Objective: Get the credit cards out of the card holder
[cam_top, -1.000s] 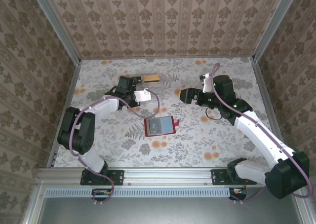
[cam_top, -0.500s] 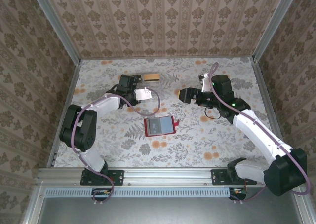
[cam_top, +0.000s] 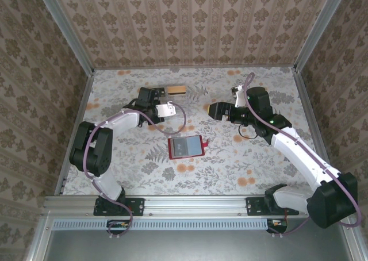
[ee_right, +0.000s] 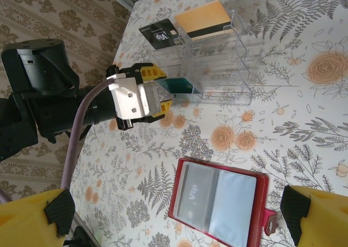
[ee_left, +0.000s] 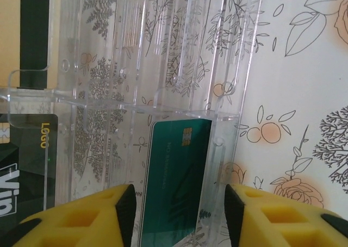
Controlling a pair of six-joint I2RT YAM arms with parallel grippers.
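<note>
- Your left gripper [ee_left: 176,203] stands with its yellow jaws apart, one on each side of an upright teal credit card [ee_left: 175,171], and a gap shows on both sides, so nothing is gripped.
- That card sits in a slot of the clear acrylic slotted organiser [ee_left: 163,67]. A black Vip card [ee_left: 24,165] and an orange card with a dark stripe [ee_left: 11,29] stand further along it.
- Your right gripper [cam_top: 214,109] hangs spread wide and empty.
- Compared with a second ago, both arms have barely shifted, and the holder lies in the same spot.
- The red leather-like folding card holder [cam_top: 186,146] lies opened flat on the floral-printed table [cam_top: 241,169], between the two arms and apart from both.
- In the top view its long axis runs left to right.
- Its small red closing tab [cam_top: 206,141] points toward the right arm's side.
- A grey Vip card [ee_right: 196,195] rests in the half away from the tab.
</note>
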